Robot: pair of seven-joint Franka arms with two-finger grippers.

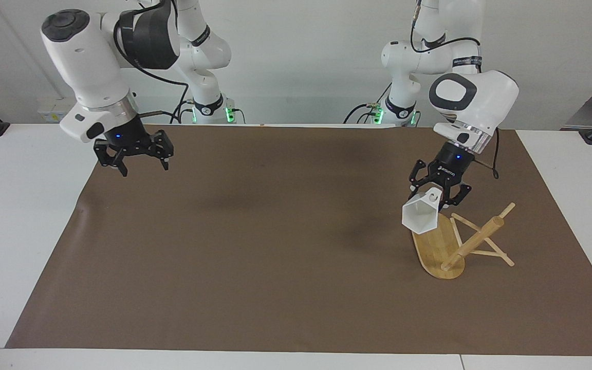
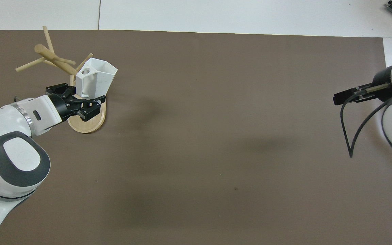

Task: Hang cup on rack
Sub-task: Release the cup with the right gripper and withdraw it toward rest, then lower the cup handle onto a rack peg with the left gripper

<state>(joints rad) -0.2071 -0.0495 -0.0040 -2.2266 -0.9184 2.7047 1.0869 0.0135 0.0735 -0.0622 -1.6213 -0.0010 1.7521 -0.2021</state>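
Observation:
The white faceted cup hangs in my left gripper, which is shut on its handle end; the handle's round hole shows. The cup's mouth points away from the gripper. It is over the end of the rack's oval base farther from the robots, beside the bamboo post and its thin pegs. In the overhead view the cup lies next to the post, with the left gripper over the base. My right gripper is open and empty over the mat's corner at the right arm's end.
A brown mat covers most of the white table. The rack stands toward the left arm's end of the mat. In the overhead view the right arm's gripper, wrist, cable and part of its forearm show.

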